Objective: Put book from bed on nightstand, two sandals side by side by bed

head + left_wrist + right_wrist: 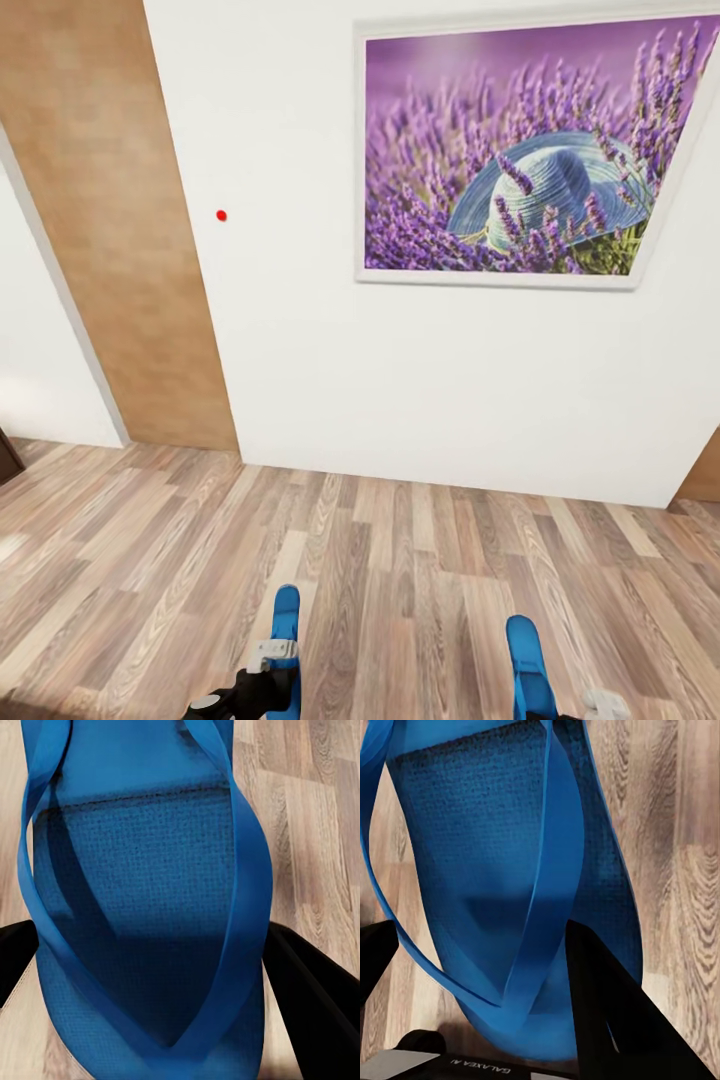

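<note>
Both arms low and forward; left gripper [150, 967] and right gripper [472, 975] each clamped on a blue sandal [142, 870].

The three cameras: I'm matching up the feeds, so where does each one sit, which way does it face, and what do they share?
Head view: on the robot's head, facing a white wall with a lavender picture and plank floor; both grippers at the bottom edge, left gripper, right gripper.
Left wrist view: near the left gripper, looking along dark fingers at the left sandal.
Right wrist view: likewise, right sandal, fingers.
Shared: only the floor.
</note>
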Tool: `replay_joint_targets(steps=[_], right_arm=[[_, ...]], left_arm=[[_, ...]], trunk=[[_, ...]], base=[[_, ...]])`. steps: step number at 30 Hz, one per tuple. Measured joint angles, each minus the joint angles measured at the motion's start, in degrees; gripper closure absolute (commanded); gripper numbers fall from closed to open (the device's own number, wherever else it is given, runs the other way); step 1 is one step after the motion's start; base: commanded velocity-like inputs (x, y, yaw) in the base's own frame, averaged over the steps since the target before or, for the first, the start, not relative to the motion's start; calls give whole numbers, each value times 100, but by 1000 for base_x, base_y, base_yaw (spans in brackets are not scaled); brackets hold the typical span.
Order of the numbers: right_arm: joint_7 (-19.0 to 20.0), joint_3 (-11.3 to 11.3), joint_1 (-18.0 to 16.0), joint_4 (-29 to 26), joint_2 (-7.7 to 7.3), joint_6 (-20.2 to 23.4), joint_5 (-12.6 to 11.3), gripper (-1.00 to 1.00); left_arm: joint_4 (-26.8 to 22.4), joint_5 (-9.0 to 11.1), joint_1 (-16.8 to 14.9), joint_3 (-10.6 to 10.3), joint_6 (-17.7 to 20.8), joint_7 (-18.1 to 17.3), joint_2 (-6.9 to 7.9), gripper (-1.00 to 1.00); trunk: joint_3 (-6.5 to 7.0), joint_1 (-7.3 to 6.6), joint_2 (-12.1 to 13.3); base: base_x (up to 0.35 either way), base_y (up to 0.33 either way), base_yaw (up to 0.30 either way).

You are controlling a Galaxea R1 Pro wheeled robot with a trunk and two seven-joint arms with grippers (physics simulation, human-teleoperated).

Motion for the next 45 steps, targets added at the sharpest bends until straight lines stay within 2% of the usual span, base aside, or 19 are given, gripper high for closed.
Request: replay_joint_targets(steps=[14,45], right_arm=[[1,1,0,-5,-1,0,3,100],[34,0,0,-5,-1,0,-3,100]], left_arm=[[2,0,0,0,0,0,0,100],[0,0,0,0,0,0,0,100]], trunk=[[0,0,0],[0,0,0]], base=[[325,0,-110],[325,0,-2]])
